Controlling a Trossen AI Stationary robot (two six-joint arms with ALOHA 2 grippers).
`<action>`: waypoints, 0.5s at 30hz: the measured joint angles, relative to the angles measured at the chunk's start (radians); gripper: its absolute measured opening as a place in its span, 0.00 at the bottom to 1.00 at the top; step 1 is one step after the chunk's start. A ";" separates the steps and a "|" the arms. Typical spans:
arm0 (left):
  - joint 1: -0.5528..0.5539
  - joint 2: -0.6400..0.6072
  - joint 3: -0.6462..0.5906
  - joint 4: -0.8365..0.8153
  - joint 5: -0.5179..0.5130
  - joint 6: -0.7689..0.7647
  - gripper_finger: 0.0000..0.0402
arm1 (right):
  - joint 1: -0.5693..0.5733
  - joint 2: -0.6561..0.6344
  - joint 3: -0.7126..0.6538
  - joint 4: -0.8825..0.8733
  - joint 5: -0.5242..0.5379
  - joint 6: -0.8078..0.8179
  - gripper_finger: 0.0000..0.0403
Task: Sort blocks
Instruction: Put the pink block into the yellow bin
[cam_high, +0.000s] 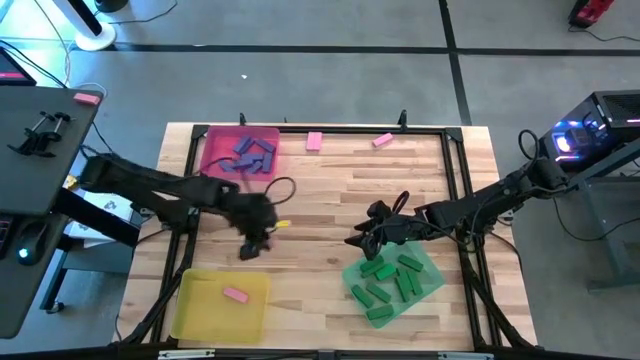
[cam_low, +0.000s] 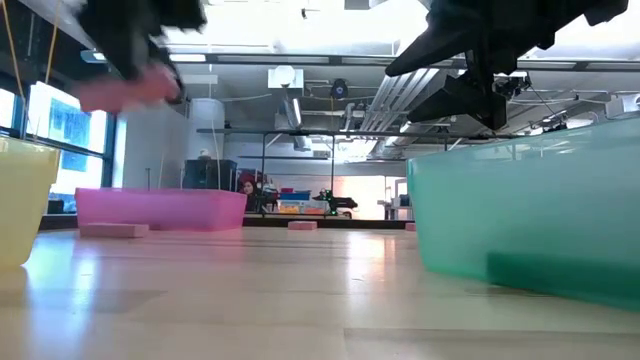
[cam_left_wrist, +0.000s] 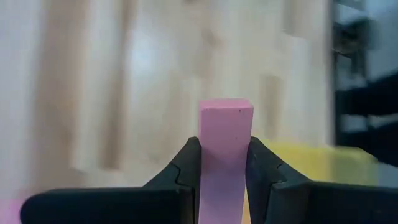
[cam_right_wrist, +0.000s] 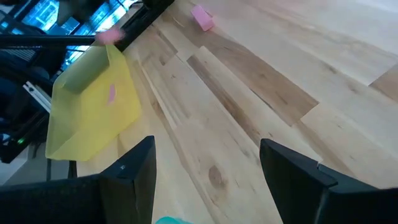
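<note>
My left gripper (cam_high: 255, 243) hangs over the table's left middle, between the pink tray (cam_high: 215, 150) and the yellow tray (cam_high: 200, 310), shut on a pink block (cam_left_wrist: 225, 124). The pink tray holds several purple blocks (cam_high: 250, 155). One pink block (cam_high: 235, 294) lies in the yellow tray. Several green blocks (cam_high: 385, 280) lie in the green tray (cam_high: 432, 280). Two more pink blocks (cam_high: 314, 141) (cam_high: 382, 140) lie flat on the table near its far edge. My right gripper (cam_right_wrist: 208, 155) waits open above the green tray's far edge, with nothing between its fingers. My left gripper pinches the pink block between its two fingers, on two opposite long sides (cam_left_wrist: 225, 168). The block lies along the fingers, and its square end (cam_left_wrist: 226, 107) sticks out past the fingertips. In the low view the block (cam_low: 125, 95) hangs well clear of the table.
Bare wood lies between the three trays in the table's middle. A black frame rail (cam_high: 330, 130) runs along the table's far edge. One pink block (cam_high: 87, 97) sits on the dark side table at the left.
</note>
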 joint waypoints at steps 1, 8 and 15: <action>-0.040 -0.028 0.000 -0.013 0.006 -0.036 0.12 | 0.000 0.000 0.000 0.000 -0.001 0.008 0.55; -0.438 -0.091 -0.002 -0.061 -0.046 -0.354 0.12 | 0.013 0.000 0.000 0.003 -0.005 0.030 0.55; -0.691 0.015 -0.003 -0.076 -0.233 -0.570 0.16 | 0.014 0.000 0.000 0.000 -0.005 0.028 0.55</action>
